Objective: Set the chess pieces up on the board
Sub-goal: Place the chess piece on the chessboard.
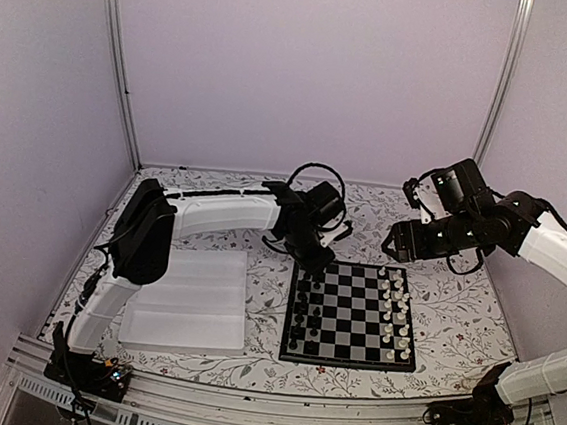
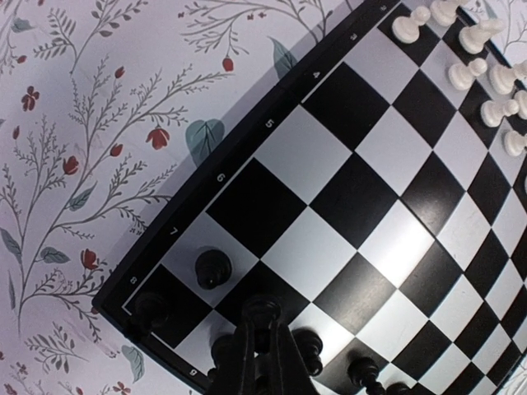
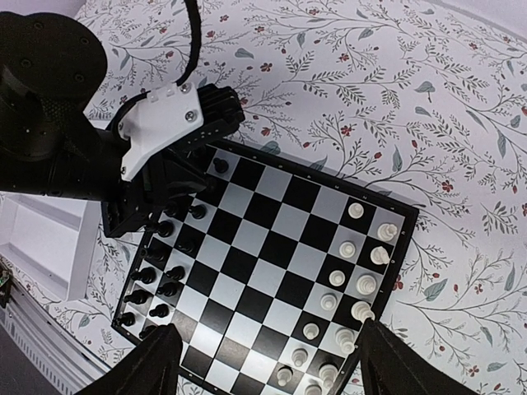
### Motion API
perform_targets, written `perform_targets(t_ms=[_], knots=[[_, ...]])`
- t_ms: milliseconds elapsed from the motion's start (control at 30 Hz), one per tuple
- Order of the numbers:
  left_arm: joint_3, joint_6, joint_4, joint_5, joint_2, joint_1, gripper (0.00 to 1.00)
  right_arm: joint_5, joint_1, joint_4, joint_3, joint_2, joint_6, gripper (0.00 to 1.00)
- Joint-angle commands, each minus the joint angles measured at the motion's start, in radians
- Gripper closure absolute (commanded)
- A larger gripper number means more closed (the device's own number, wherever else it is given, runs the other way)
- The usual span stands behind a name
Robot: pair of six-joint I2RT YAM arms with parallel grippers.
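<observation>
Your left fingers are pinched shut, seemingly on a black piece, over the 11 o'clock corner of the board, right fingers wide open, empty at 2 o'clock: lower straight, centre it, then release.

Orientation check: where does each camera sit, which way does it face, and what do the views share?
Top external: above and behind the bases, facing down and forward; shows left arm, right arm, board, tray.
Left wrist: on the left arm, low over the board's black pieces; left jaws, shut, at bottom edge.
Right wrist: on the right arm, high, facing down on the whole board; right jaws, open, at bottom corners; left arm too.
Shared: both wrist views show black pieces and white pieces.
</observation>
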Motion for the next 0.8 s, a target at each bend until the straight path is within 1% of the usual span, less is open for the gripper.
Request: perform_targets(t_ms=[0, 267, 533, 767], knots=[[-0.011, -0.011, -0.007, 0.020, 0.024, -0.001, 0.98, -0.006, -0.004, 0.024, -0.009, 0.000, 0.003, 0.23], [-0.014, -0.014, -0.005, 0.029, 0.028, 0.001, 0.96, -0.005, -0.005, 0.026, -0.009, 0.002, 0.004, 0.23], [-0.006, -0.024, 0.005, 0.041, 0.023, 0.005, 0.88, -0.004, -0.005, 0.027, -0.009, 0.001, 0.003, 0.23], [0.002, -0.031, 0.006, 0.046, -0.003, 0.011, 0.86, -0.004, -0.005, 0.026, 0.000, 0.004, -0.006, 0.23]])
